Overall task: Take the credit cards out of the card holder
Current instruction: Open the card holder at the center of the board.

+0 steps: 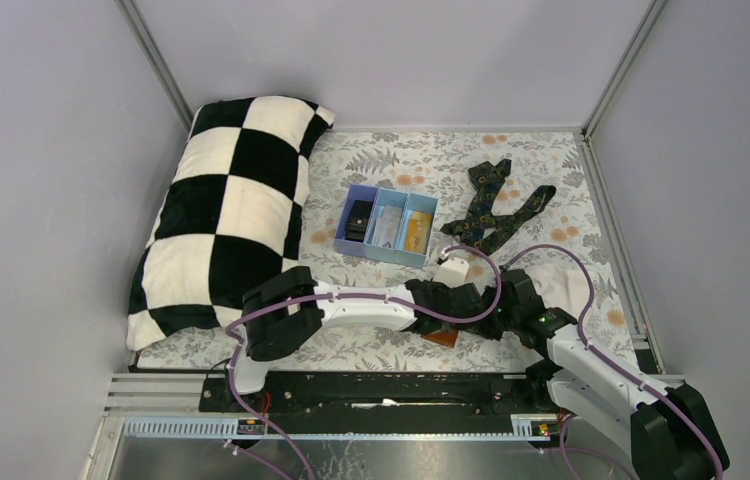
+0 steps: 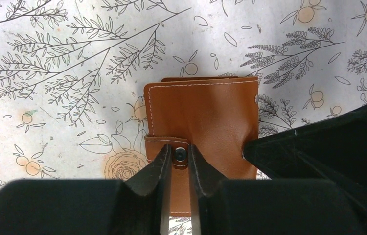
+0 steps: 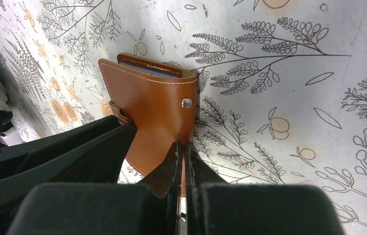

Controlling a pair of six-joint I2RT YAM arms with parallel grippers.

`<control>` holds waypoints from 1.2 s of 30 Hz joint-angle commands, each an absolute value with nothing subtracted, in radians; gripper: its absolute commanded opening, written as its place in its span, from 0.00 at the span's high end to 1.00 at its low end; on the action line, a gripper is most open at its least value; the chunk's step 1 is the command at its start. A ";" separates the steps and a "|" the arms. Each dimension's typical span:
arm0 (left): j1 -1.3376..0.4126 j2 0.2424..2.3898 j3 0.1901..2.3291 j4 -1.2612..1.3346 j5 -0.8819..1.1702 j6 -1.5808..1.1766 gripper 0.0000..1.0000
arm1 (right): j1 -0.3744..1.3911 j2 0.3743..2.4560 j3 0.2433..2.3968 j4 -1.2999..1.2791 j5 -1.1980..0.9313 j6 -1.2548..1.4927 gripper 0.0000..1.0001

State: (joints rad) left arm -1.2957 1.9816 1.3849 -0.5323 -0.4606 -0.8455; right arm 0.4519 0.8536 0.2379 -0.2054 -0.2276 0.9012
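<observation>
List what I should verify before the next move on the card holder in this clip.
1. Right end effector clamped on the card holder edge: ok.
2. Left end effector lined up on the snap, a finger on each side: ok.
3. Left fingers actually pinching the strap: cannot tell.
4. Card holder opened: not ok, the strap is snapped shut.
5. Credit cards inside: ok, a pale blue edge shows at the open end.
6. Necktie apart from the card holder: ok.
</observation>
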 commanded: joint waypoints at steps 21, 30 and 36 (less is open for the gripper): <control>-1.257 1.528 1.163 -0.437 -0.325 -0.787 1.00 | 0.461 0.762 0.410 -0.501 -0.116 0.810 0.57; -1.224 1.449 1.047 -0.402 -0.285 -0.850 1.00 | 0.461 0.761 0.496 -0.448 -0.187 0.828 0.61; -1.151 1.296 0.939 -0.400 -0.251 -0.883 1.00 | 0.472 0.823 0.457 -0.328 -0.262 0.877 0.65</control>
